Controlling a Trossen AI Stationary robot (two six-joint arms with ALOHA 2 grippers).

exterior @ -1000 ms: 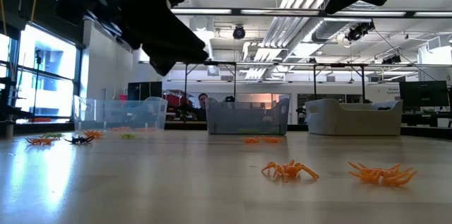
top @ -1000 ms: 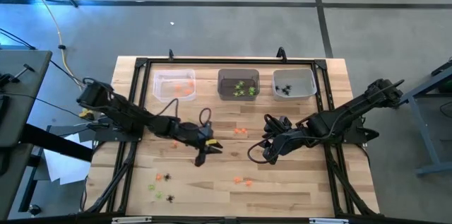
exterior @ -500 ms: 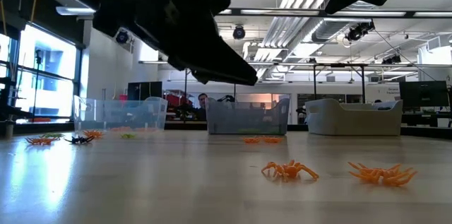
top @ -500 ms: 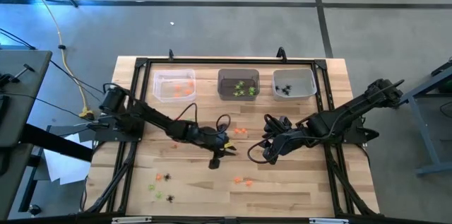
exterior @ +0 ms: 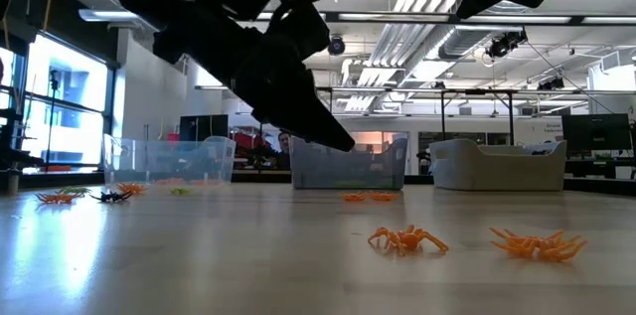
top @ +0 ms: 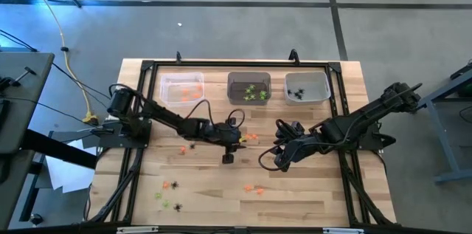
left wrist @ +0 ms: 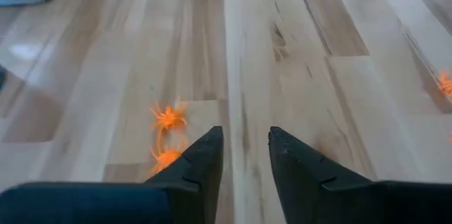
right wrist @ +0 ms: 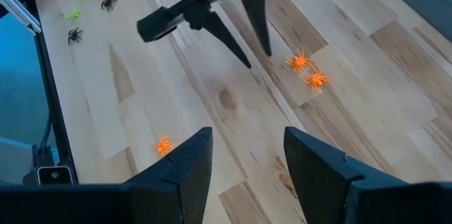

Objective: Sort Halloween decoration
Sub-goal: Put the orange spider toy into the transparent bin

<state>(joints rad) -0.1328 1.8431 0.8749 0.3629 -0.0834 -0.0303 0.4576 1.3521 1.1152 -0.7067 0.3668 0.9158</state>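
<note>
Left tool (top: 228, 158) is hanging over the middle of the desk (top: 324, 197), fingers parted and gripping nothing.
I am seeing its two dark fingers (left wrist: 200, 162) standing apart above bare wood, with a pair of orange trinkets (left wrist: 168, 118) lying just beside them, toward the far bins. The right tool (top: 266, 162) is waiting to its right, well open and empty too. Another orange pair (top: 254, 188) is lying nearer to me, and a mixed cluster of black, green and orange pieces (top: 169, 195) is sitting at the near left corner. Along the far edge, I am looking at three bins: the left bin (top: 181, 88) is holding orange pieces, the middle bin (top: 248, 87) green ones, and the right bin (top: 307, 86) black spiders.
</note>
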